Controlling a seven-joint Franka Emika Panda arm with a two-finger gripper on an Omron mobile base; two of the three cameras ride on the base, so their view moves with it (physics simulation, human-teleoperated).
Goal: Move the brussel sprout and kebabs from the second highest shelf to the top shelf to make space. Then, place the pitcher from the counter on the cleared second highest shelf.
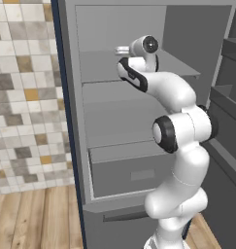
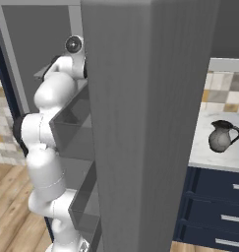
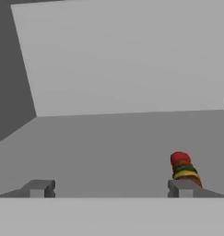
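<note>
Step in hand: kebabs transfer, release end. My hand is up at the top shelf (image 1: 182, 65), inside the grey cabinet (image 1: 71, 97).
Gripper (image 3: 109, 188): fingers stand wide apart, nothing between them. One fingertip (image 3: 38, 188) low on one side of the hand view, the other low on the opposite side.
Kebabs (image 3: 184, 169): lying on the shelf board just beyond one fingertip, close against it; cannot tell whether they touch. Red end points away from me, yellow and dark bands nearer.
Brussel sprout: not spotted on the stretch of board ahead of my hand; cannot say where it sits.
Second highest shelf (image 1: 109, 90): the visible part looks bare in the left base view, my arm hides the rest.
Pitcher (image 2: 222, 136): upright on the counter (image 2: 204, 147), handle turned away from the cabinet, well apart from my arm.
Progress, my judgement: kebabs look placed; pitcher untouched.
Next move calls for: a straight pull-back clear of the kebabs without nudging them, then a check of the lower board for the sprout before going for the pitcher.
</note>
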